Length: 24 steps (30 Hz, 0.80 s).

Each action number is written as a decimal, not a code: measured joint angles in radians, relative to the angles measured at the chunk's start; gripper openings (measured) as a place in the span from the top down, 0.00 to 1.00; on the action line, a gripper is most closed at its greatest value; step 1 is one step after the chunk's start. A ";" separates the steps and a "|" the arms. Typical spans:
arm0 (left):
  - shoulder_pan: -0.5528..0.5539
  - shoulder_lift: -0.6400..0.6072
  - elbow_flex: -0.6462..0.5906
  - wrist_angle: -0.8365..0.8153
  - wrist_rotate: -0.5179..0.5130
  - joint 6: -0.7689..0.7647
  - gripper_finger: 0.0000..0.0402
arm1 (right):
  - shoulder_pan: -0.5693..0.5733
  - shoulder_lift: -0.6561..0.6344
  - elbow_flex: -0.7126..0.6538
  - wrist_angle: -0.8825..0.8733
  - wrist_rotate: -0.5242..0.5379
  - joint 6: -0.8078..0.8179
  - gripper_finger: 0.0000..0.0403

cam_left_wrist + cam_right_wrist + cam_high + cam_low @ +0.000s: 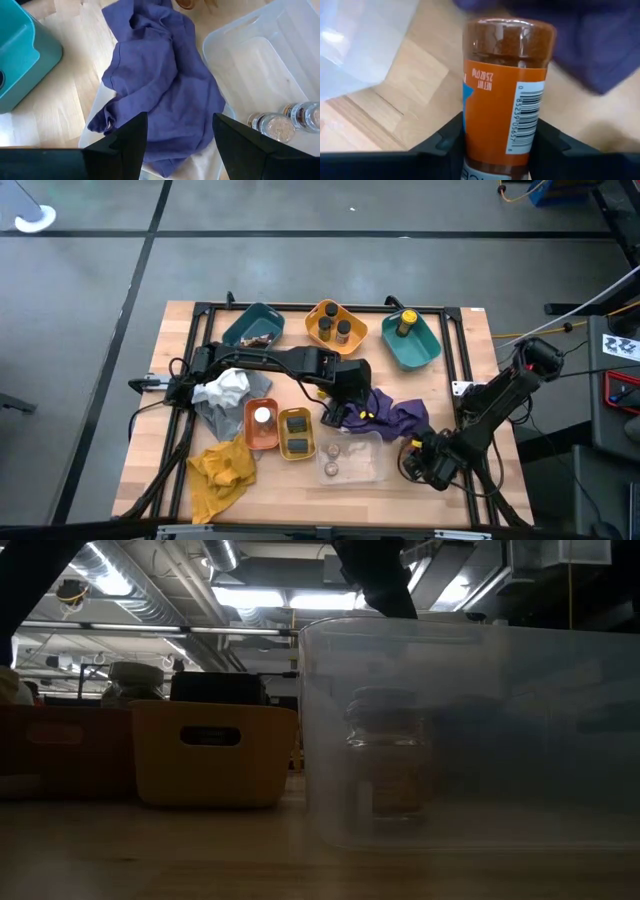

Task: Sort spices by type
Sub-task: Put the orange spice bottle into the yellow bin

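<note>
The worktop (170, 360) carries trays and cloths, and both arms are over it. The left gripper (179, 142) hangs with its fingers spread and empty; directly below and ahead of it lies the purple cloth (160, 85), with the clear plastic bin (260, 55) just beside it, two small jars (285, 120) lying in the bin's corner.

The right gripper (495, 150) sits near the worktop's front right, close to the cloth's edge. Its fingers are pinched on either side of an orange-labelled spice jar (502, 95) of reddish-brown powder — the jar stands out straight ahead between them.

This looks like the pick-up step: one spice just gripped, not yet sorted. The next move probably calls for lifting it clear of the cloth and carrying it to a tray holding its kind — perhaps the orange tray (335, 325), well ahead of the gripper.
</note>
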 joint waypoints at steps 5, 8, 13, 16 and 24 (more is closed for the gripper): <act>0.000 0.000 0.000 0.043 0.000 0.002 0.48 | -0.042 -0.037 0.105 -0.196 0.021 -0.098 0.60; -0.004 0.000 0.000 0.095 0.000 0.026 0.48 | -0.086 -0.042 0.159 -0.279 0.033 -0.207 0.61; -0.017 0.000 0.000 0.218 0.000 0.062 0.48 | -0.172 -0.045 0.246 -0.328 0.036 -0.436 0.60; -0.025 0.000 0.000 0.247 0.000 0.075 0.48 | -0.214 -0.045 0.292 -0.323 0.054 -0.571 0.60; -0.047 0.000 0.000 0.261 0.000 0.054 0.48 | -0.285 -0.045 0.386 -0.312 0.164 -0.883 0.60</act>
